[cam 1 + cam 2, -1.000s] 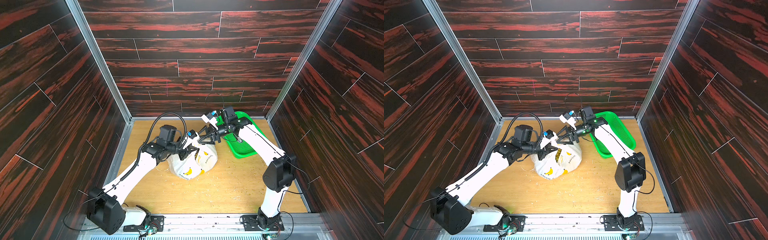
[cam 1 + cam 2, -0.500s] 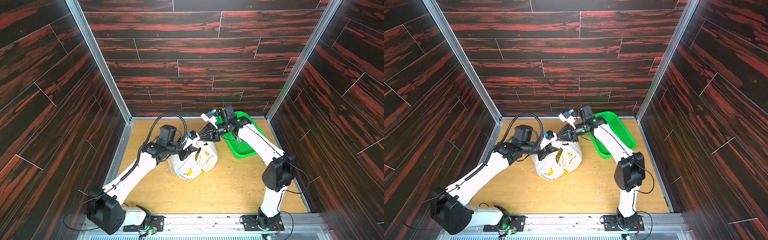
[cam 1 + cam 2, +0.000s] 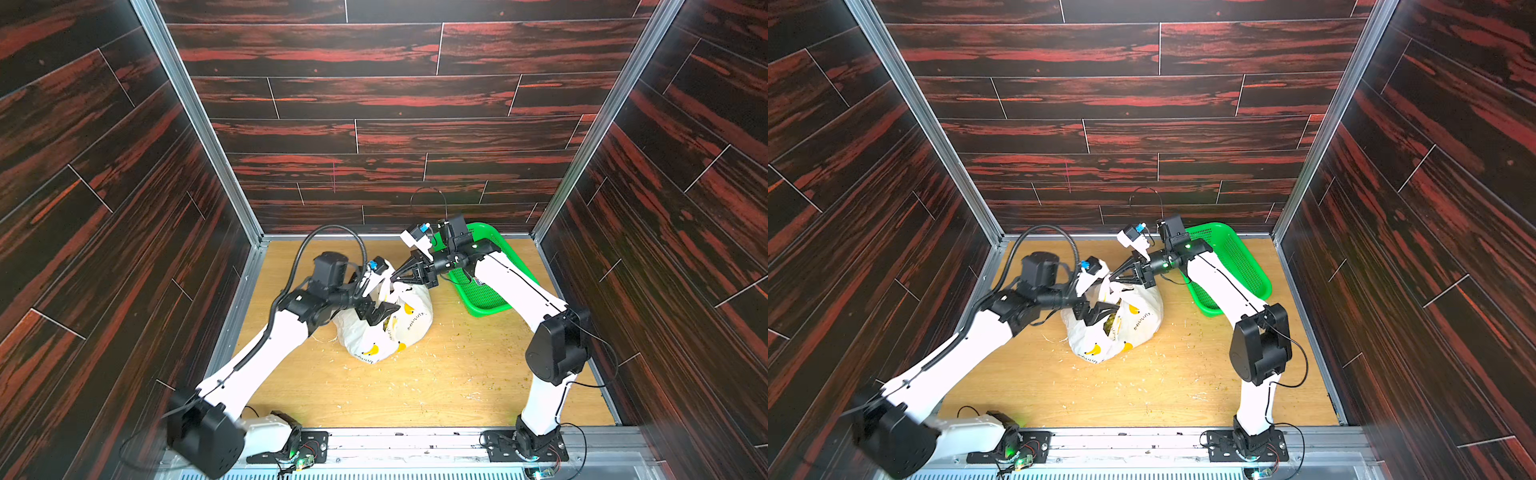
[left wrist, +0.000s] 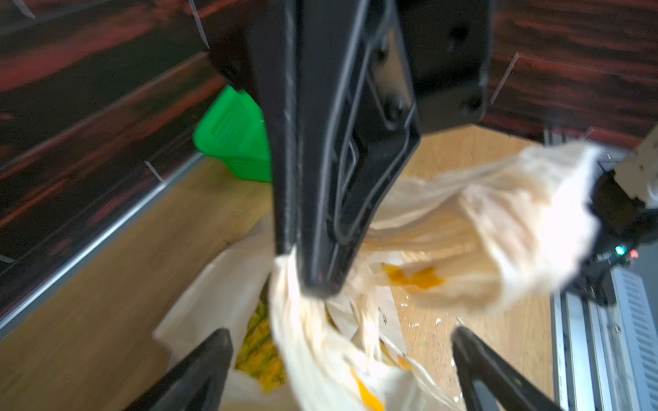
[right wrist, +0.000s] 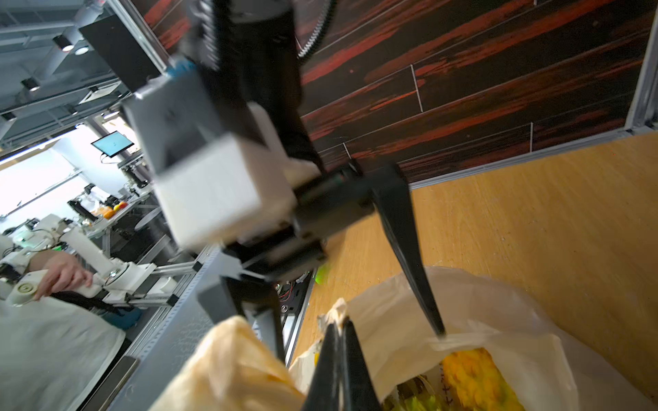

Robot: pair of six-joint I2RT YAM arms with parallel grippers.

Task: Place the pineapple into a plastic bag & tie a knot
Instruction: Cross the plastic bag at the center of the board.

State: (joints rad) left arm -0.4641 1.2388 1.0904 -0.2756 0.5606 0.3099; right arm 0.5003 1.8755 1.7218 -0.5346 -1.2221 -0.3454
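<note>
**Bag** (image 3: 409,328) — white, banana prints. It sits mid-worktop (image 3: 395,390) with its mouth agape and the pineapple (image 5: 473,373) inside.
**Left arm** — reaches in low from the near left, elbow bent. The left gripper (image 3: 387,314) is spread wide over the bag's mouth, 1 fingertip (image 5: 439,329) at the rim, holding nothing.
**Right arm** — arches over from the near right, forearm angled down. The right gripper (image 3: 394,279) is pressed together, pinching a bunched strip of the bag's top.
**Basket** (image 3: 486,291) — green, far right corner.

White shells on the left arm (image 3: 257,353) and right arm (image 3: 515,291), chunky black joints throughout. Ribbed black hose (image 3: 332,226) arcs off the left one; white camera block (image 3: 409,237) with a blue plug on the right. Long tapered black fingers (image 5: 409,249).
</note>
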